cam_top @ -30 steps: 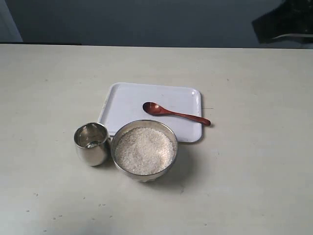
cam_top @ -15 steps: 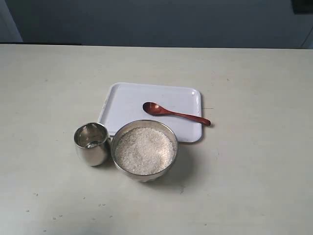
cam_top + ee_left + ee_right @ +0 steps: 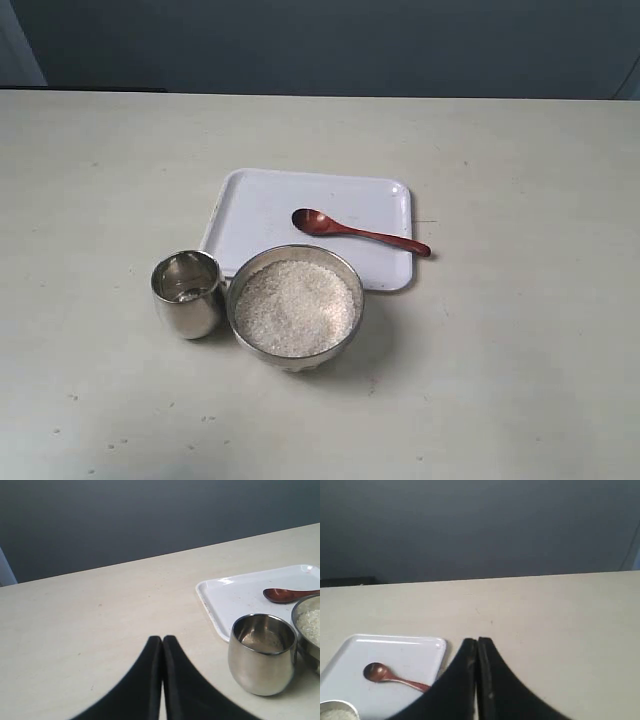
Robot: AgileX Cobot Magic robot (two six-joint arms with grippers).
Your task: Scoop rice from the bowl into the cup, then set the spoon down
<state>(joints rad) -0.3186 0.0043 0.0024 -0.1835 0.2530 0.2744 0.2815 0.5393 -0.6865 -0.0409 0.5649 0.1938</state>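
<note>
The steel bowl (image 3: 296, 306) stands near the table's front, heaped with white rice (image 3: 295, 306). Just left of it stands the small steel cup (image 3: 187, 292), with a thin layer of rice at its bottom (image 3: 263, 641). The reddish-brown wooden spoon (image 3: 357, 233) lies on the white tray (image 3: 260, 205) behind the bowl, its handle reaching past the tray's right edge. Neither arm shows in the exterior view. My left gripper (image 3: 162, 639) is shut and empty, hovering to the side of the cup (image 3: 262, 653). My right gripper (image 3: 477, 641) is shut and empty, off the tray's corner, away from the spoon (image 3: 392, 676).
The pale table (image 3: 520, 340) stretches wide on every side of the group. A dark wall (image 3: 320, 45) runs behind the table's far edge.
A dark arm part at the exterior view's top right corner has drawn back out of the picture. The bowl, cup, spoon and tray have not moved.
</note>
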